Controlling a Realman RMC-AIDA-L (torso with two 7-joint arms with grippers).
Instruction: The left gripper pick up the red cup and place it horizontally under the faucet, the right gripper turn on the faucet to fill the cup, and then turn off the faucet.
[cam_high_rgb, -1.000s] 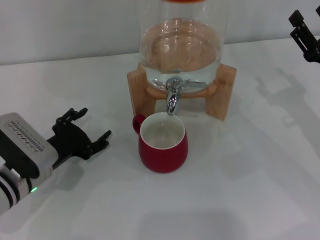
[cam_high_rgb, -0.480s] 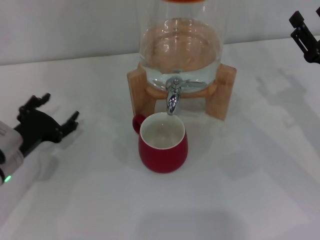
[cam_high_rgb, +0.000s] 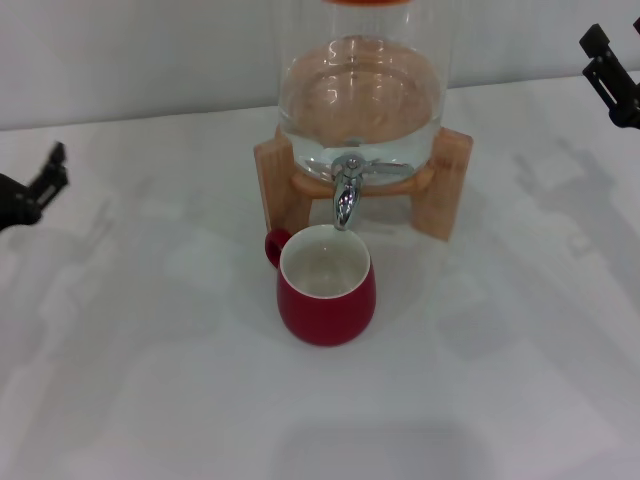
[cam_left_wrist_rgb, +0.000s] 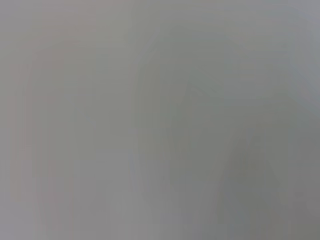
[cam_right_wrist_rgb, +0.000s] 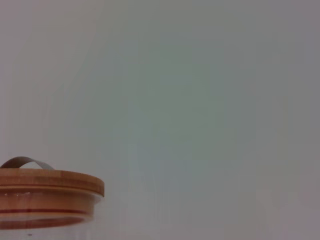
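The cup (cam_high_rgb: 327, 290) before me is dark red outside, glossy white inside. The faucet (cam_high_rgb: 346, 190) shines chrome on a clear glass jar (cam_high_rgb: 362, 85) with a pale wooden stand (cam_high_rgb: 275, 180). The table (cam_high_rgb: 500, 380) is plain white. My grippers (cam_high_rgb: 28, 192) (cam_high_rgb: 612, 80) are black.

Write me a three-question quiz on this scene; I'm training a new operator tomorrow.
1. True or false: the red cup stands upright below the faucet spout.
2. The left gripper is: A) holding the cup, B) at the table's far left edge, apart from the cup, C) on the faucet lever.
3. Which way does the cup's handle point, as the robot sees it?

Key: 1. True. 2. B. 3. Toward the robot's left, slightly to the back. The right gripper waits at the upper right, away from the faucet.
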